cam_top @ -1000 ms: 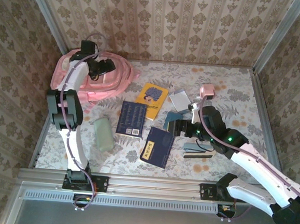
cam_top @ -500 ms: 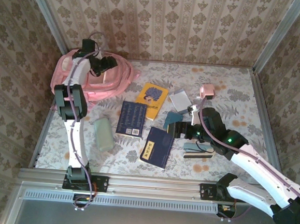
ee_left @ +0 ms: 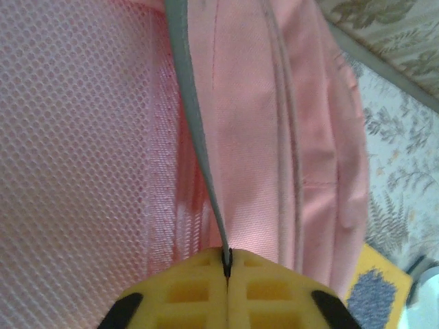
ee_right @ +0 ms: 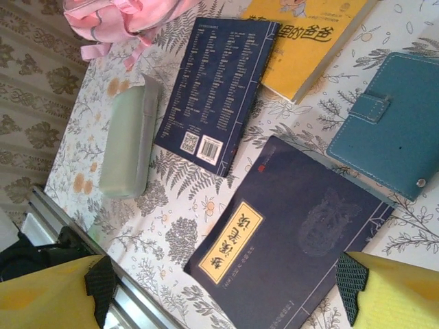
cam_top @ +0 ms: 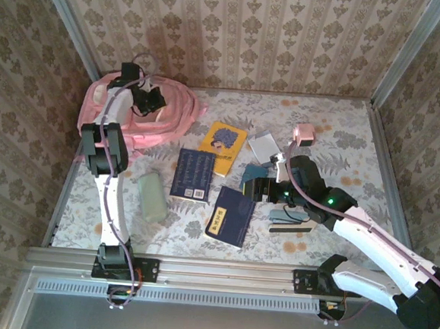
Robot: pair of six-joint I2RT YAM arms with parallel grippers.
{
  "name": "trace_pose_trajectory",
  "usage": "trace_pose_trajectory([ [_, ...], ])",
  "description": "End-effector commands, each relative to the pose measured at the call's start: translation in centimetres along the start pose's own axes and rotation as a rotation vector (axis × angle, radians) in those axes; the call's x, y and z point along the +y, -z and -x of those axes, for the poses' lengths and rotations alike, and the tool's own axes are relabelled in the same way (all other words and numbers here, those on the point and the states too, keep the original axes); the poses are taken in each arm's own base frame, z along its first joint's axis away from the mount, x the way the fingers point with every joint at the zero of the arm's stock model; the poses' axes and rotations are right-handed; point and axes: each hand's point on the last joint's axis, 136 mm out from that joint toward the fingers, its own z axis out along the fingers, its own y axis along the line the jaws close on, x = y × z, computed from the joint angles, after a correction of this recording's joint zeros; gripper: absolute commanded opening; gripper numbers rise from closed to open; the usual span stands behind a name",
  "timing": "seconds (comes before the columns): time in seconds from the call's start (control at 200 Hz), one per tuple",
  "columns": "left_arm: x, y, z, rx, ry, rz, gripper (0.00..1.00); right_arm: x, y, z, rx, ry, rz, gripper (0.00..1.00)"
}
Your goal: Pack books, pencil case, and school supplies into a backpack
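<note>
Closed within the last second: left gripper [ee_left: 227, 264], now holding the backpack [ee_left: 274, 137] by its grey strip [ee_left: 191, 110]; right gripper [ee_right: 226, 288] slightly nearer the books.

Left jaws are fully together with the strip nipped between them, probably to lift the bag's mouth open for loading; backpack at the far left corner of the table [cam_top: 345, 128]. Right jaws stand wide and hold nothing, poised over the near navy book [ee_right: 288, 233], likely the next pick. Outward lie a second navy book [ee_right: 219, 82] and a yellow book [ee_right: 309, 34] mid-table, the pencil case [ee_right: 127, 144] toward the left edge, and a teal pad [ee_right: 387, 123] just beside the near book. Stapler [cam_top: 288, 219], pink box [cam_top: 305, 133] and grey-white pad [cam_top: 263, 146] sit right of centre. Nothing looks packed yet. The left wrist view makes the pinch plain, which the top view leaves too small to judge; the top view gives the whole spread.
</note>
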Motion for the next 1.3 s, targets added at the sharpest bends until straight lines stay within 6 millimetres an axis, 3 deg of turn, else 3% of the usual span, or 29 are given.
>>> trace_pose_trajectory([
  [0.0,-2.3,1.1,0.3,0.005,-0.037,-0.055,0.00,2.0,1.7,1.9,-0.063,0.011,0.053,0.85],
  [0.165,-7.7,6.9,2.6,-0.111,-0.176,-0.033,0.00,1.5,2.7,2.1,-0.091,0.011,0.021,0.86],
  [0.32,-13.2,13.0,3.2,-0.216,-0.280,-0.064,0.00,0.8,3.4,2.2,-0.111,-0.006,-0.021,0.86],
  [0.465,-16.4,17.2,2.1,-0.255,-0.375,-0.066,0.00,1.3,3.8,1.8,-0.095,0.020,0.003,0.85],
  [0.665,-21.2,20.1,-1.2,-0.259,-0.455,-0.147,0.00,1.0,4.2,1.9,-0.103,0.034,-0.020,0.85],
  [0.935,-25.2,19.3,-5.6,-0.197,-0.393,-0.279,0.00,1.1,3.7,2.1,-0.101,0.082,-0.016,0.83],
  [1.16,-27.2,15.1,-9.3,-0.102,-0.321,-0.364,0.00,-0.4,1.7,1.3,-0.086,0.114,-0.051,0.80],
  [1.295,-28.9,11.6,-11.8,-0.015,-0.314,-0.389,0.00,-0.6,-1.1,0.4,-0.114,0.132,0.031,0.70],
])
